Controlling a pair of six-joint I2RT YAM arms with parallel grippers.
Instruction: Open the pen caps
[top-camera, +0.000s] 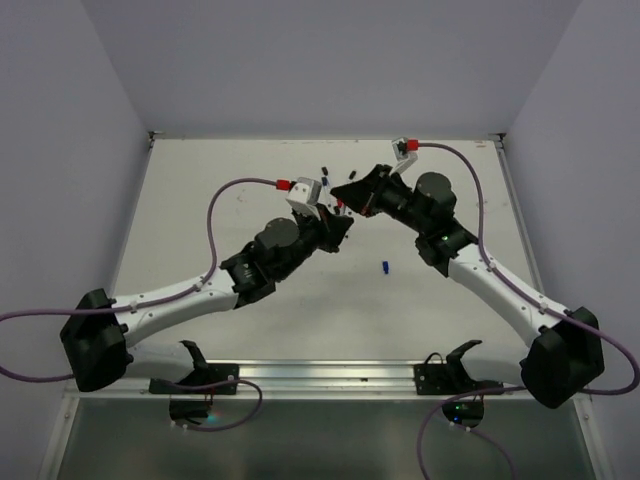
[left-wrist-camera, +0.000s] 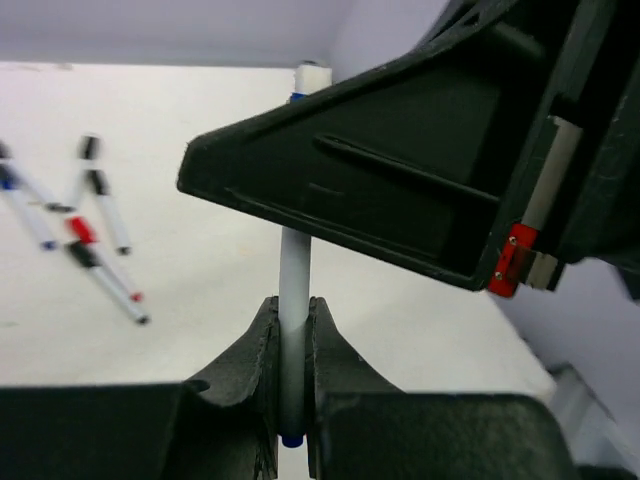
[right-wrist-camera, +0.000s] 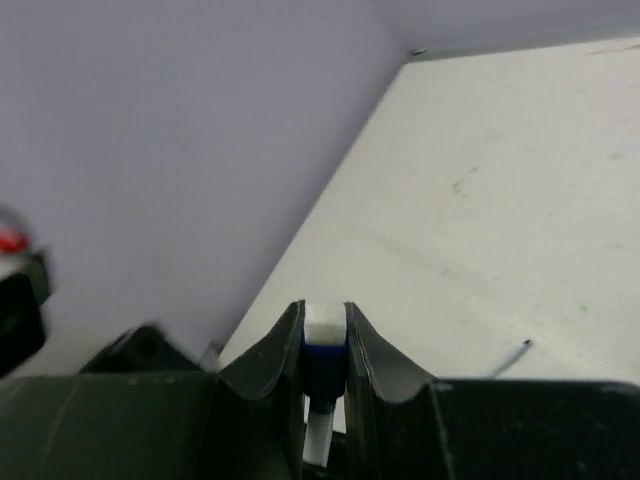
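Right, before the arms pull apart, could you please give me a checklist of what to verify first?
1. Left gripper clamped on the white barrel: ok.
2. Right gripper clamped on the blue cap at the pen's other end: ok.
3. Grips firm enough not to slip during the pull: cannot tell.
4. Other pens lying off to the side on the table, away from the held pen: ok.
5. Loose blue cap on the table, apart from both grippers: ok.
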